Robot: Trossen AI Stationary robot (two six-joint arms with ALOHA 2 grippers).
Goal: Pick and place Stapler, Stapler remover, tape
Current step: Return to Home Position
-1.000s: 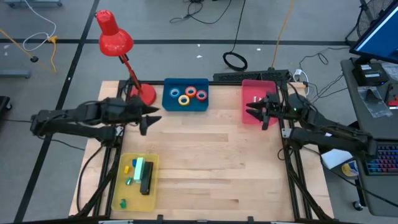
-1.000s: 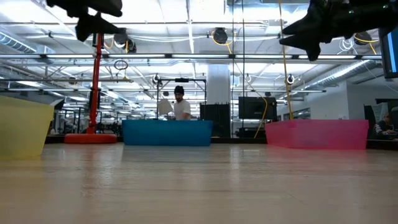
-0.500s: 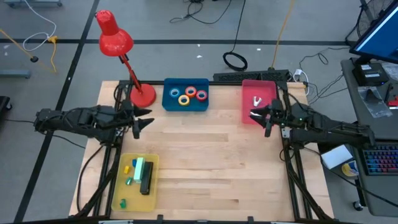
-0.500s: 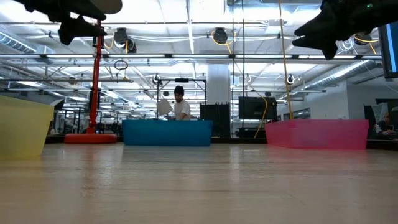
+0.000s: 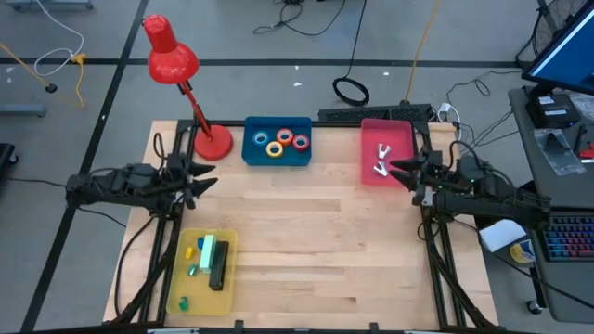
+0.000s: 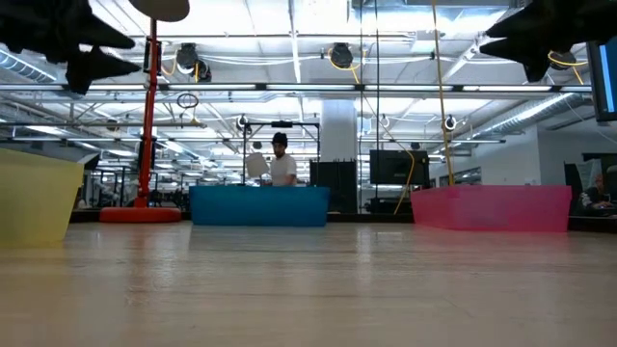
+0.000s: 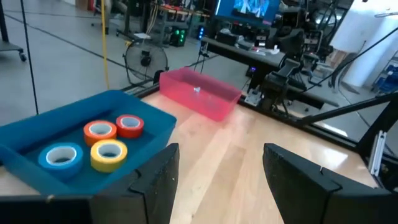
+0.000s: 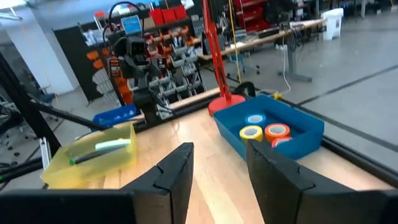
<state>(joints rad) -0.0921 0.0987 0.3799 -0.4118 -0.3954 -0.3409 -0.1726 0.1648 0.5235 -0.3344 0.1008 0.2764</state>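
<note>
Several ring-shaped tape rolls [image 5: 278, 143], blue, yellow, orange and red, lie flat in the blue tray [image 5: 277, 156] at the far middle; the left wrist view shows them too [image 7: 99, 144]. A black stapler [image 5: 218, 270] lies in the yellow tray [image 5: 190, 297] near left. Two small silvery stapler removers [image 5: 380, 158] lie in the pink tray [image 5: 369, 172] at the far right. My left gripper [image 5: 206, 176] hovers open over the table's left edge, with nothing between its fingers [image 7: 217, 180]. My right gripper [image 5: 394, 170] hovers open at the pink tray's right side, also with nothing in it [image 8: 221, 174].
A red desk lamp [image 5: 212, 142] stands at the far left beside the blue tray, its stem leaning over the table's corner. Small green, blue and yellow bits lie in the yellow tray next to the stapler. Bare wood [image 5: 306, 241] fills the middle and near right.
Both arms have drawn back from the table's middle. My left gripper has gone toward the left edge and sunk. My right gripper has gone toward the right edge, off the pink tray, so the stapler removers in it now show. Nothing on the table has moved.
</note>
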